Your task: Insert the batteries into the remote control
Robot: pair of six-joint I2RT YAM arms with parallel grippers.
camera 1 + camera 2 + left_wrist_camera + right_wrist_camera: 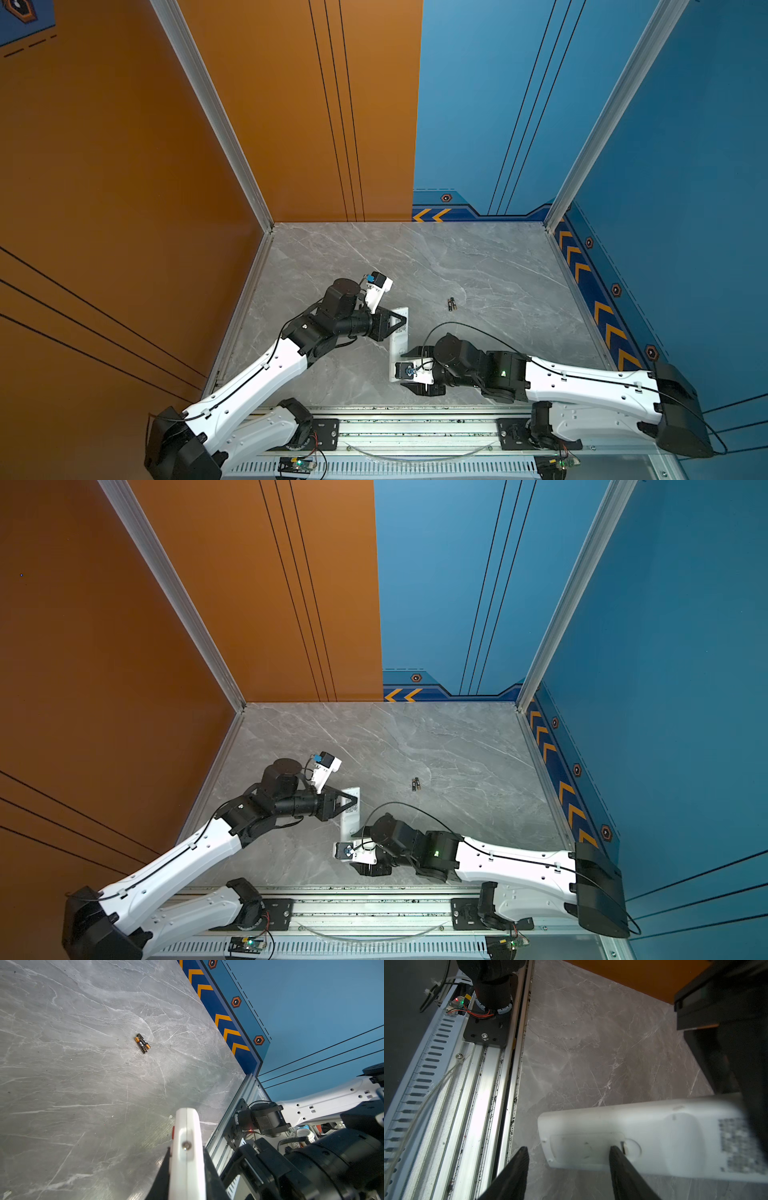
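Batteries point(451, 304) sit untouched mid worktop point(478, 266). Left gripper point(402, 320) is clamped on the remote control point(399, 345), right gripper point(568, 1153) is spread over the battery cover point(583, 1145), which looks unopened. Basically everything's left.

Two batteries point(451, 304) are there, both black with a gold end, and the left wrist view also shows exactly two. There is one remote control point(398, 347), white. The robot arms are two: one left arm point(266, 365) and one right arm point(582, 380). There is one grey marble table point(478, 266).
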